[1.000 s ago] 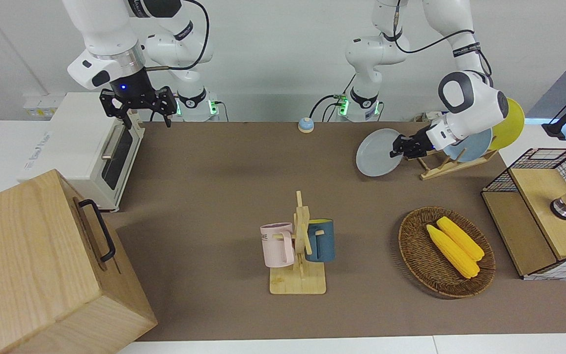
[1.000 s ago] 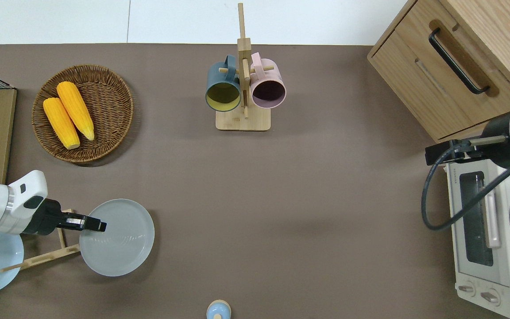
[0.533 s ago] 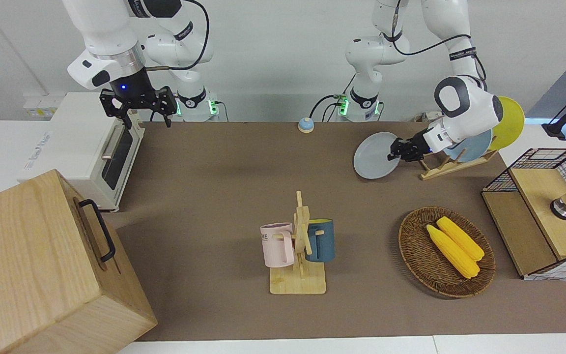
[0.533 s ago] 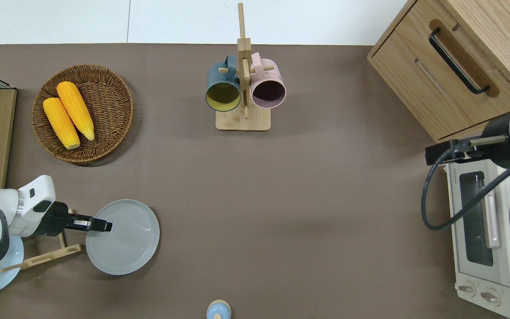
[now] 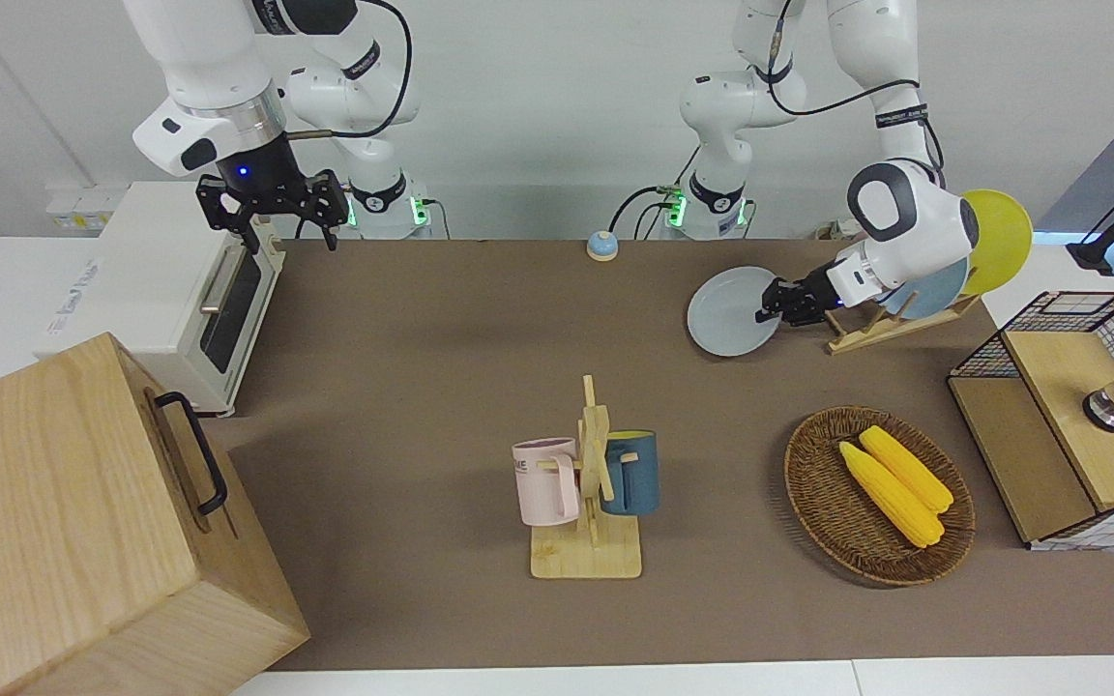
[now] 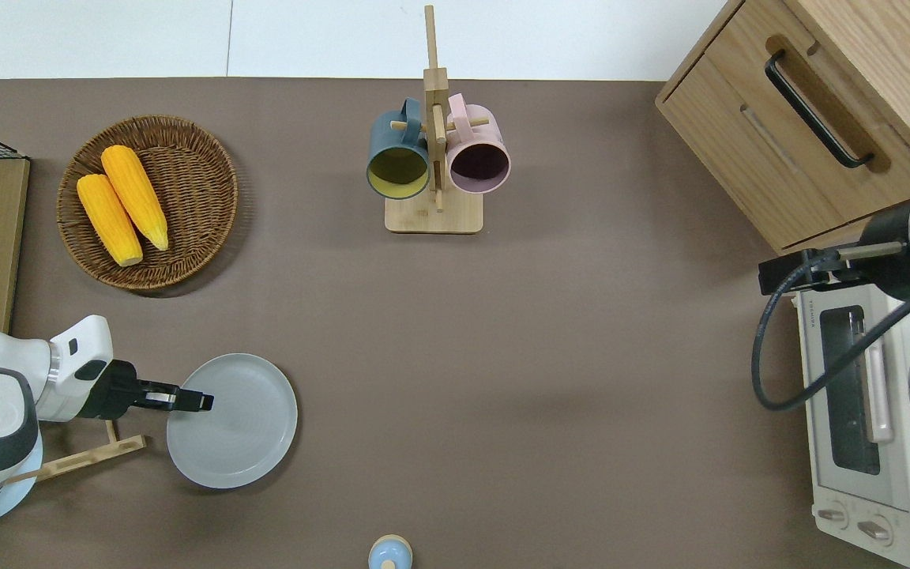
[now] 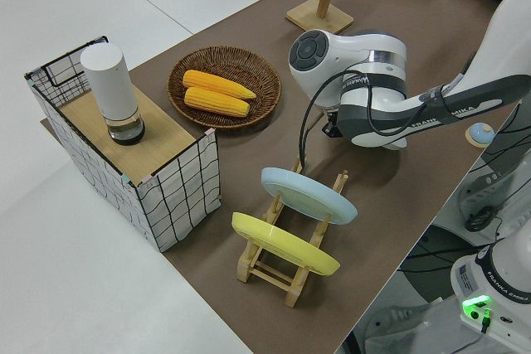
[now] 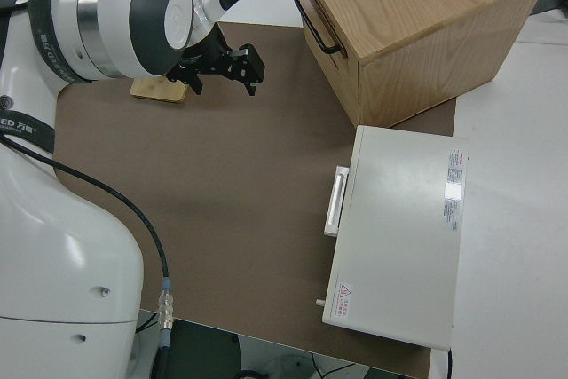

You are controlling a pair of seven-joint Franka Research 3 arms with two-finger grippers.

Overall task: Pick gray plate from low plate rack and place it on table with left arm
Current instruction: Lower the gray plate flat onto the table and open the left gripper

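At lower left of the overhead frame, the left gripper, fingers pinching the rim of the gray plate, holds it above the bench, where an off-center rim hold could slip.

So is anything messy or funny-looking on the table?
Nothing is spilled or broken. The one unusual thing is the gray plate: it is out of the low plate rack, with the left end effector gripping its rim. The light blue plate and yellow plate sit slanted in the rack as they should. The right arm is parked.
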